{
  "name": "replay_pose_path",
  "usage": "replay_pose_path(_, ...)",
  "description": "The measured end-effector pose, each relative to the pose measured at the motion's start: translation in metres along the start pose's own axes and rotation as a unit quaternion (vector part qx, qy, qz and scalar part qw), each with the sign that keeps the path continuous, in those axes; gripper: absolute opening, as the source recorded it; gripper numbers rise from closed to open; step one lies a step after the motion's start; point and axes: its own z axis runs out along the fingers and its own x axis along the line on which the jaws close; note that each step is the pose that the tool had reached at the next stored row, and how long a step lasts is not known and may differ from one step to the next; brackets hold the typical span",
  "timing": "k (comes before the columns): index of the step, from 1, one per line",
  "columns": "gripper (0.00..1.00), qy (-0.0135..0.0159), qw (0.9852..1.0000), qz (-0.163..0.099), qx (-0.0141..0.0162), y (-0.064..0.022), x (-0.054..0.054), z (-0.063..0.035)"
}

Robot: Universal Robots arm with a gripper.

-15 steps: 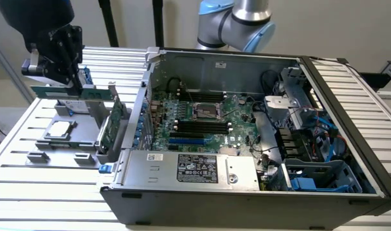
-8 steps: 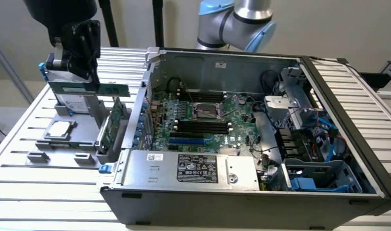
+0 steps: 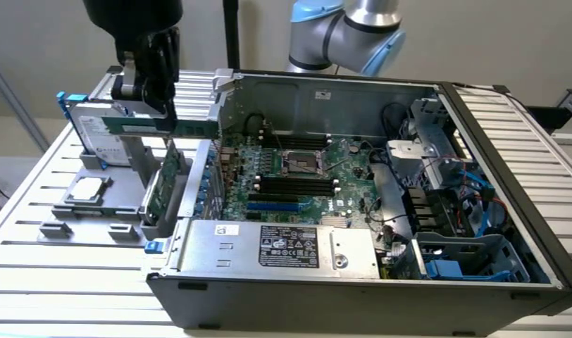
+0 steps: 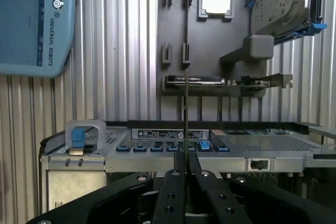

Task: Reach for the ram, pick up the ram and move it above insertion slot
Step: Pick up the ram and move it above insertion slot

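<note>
The black metal gripper (image 3: 153,98) hangs in the upper left of the exterior view. Its two fingers are pinched tight on the long, thin green ram stick (image 3: 159,127), which lies level in the air. In the wrist view the ram (image 4: 186,119) shows as one thin dark line standing up from between the two black fingers (image 4: 173,192).

The ram floats above the grey plastic holder tray (image 3: 79,222), just outside the left wall of the big grey metal computer case (image 3: 361,282). There is open air around the stick on its front side. Behind it stands the silver hard drive with blue rails (image 3: 98,137), very near. Below it a taller green card (image 3: 168,186) stands up in the tray. A small square silver chip (image 3: 86,189) lies flat on the tray.

The case lies open on top. Inside it, the green board (image 3: 347,158) holds long black memory slots (image 3: 296,184), side by side, well apart from the ram. Everything sits on a table of ribbed silver metal bars (image 3: 41,282).
</note>
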Motion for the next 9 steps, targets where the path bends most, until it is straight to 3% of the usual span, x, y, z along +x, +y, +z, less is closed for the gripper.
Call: replay_pose_path(9, 0.13, -0.0012, 1.0000, 0.000, -0.0004, -0.0409, -0.001, -0.0015)
